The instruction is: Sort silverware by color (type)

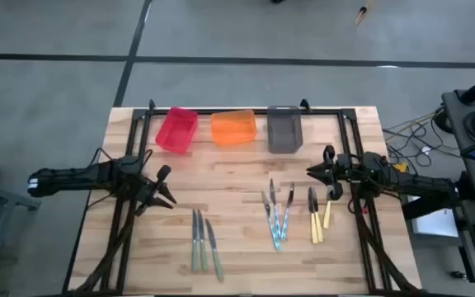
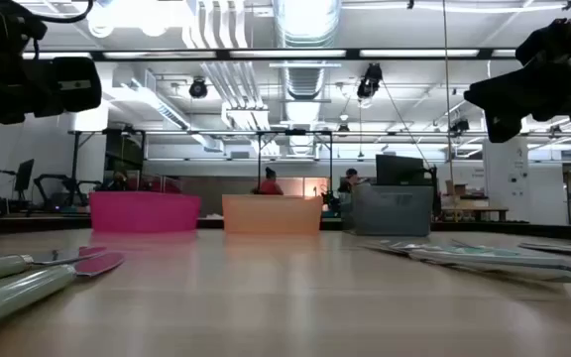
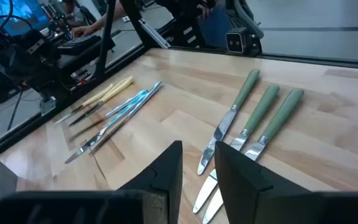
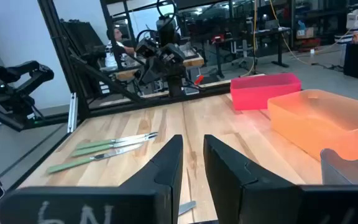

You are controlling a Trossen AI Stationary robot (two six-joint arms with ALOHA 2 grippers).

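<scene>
1. Hovering at 9 o'clock over the worktop (image 1: 246,157): left tool (image 1: 165,188), fingers (image 3: 166,174) standing narrowly apart, gripping nothing.
2. Hovering at 3 o'clock: right tool (image 1: 313,172), fingers (image 4: 166,165) likewise a narrow gap apart, gripping nothing.
3. Lying at about 7 o'clock, side by side: green-handled silverware (image 1: 202,243), three pieces, heads pointing toward the left tool in its wrist view.
4. Lying just right of centre, bunched and touching: blue-handled silverware (image 1: 276,219).
5. Lying toward 4 o'clock, just beside the blue group and below the right tool: yellow-handled silverware (image 1: 318,219).
6. Standing in a row along 12 o'clock: red bin (image 1: 176,129), orange bin (image 1: 234,127), grey bin (image 1: 284,129), none visibly holding any silverware.
</scene>
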